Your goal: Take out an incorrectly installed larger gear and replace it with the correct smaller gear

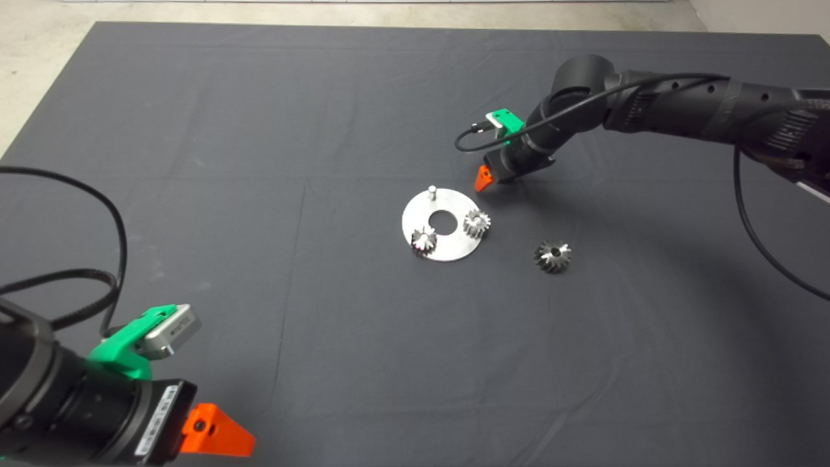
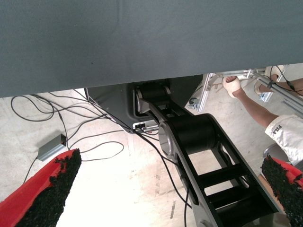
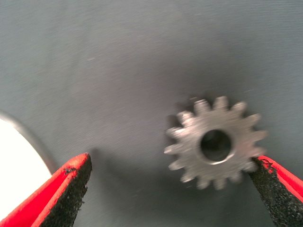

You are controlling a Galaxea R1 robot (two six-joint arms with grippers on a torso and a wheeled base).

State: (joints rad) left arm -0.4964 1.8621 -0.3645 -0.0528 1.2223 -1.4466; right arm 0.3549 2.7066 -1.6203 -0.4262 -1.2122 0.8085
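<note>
Hovering low over the mat (image 1: 194,130), the right gripper (image 3: 170,189) has its jaws spread wide around the smaller gear (image 3: 215,143), which lies flat, crowding one pad (image 3: 277,194) and well apart from the other. Closing off-centre like that could shove or flip it. The larger gear (image 1: 552,255) lies loose on the mat, well outside the jaws. The left gripper (image 2: 161,194) waits, wide open.
</note>
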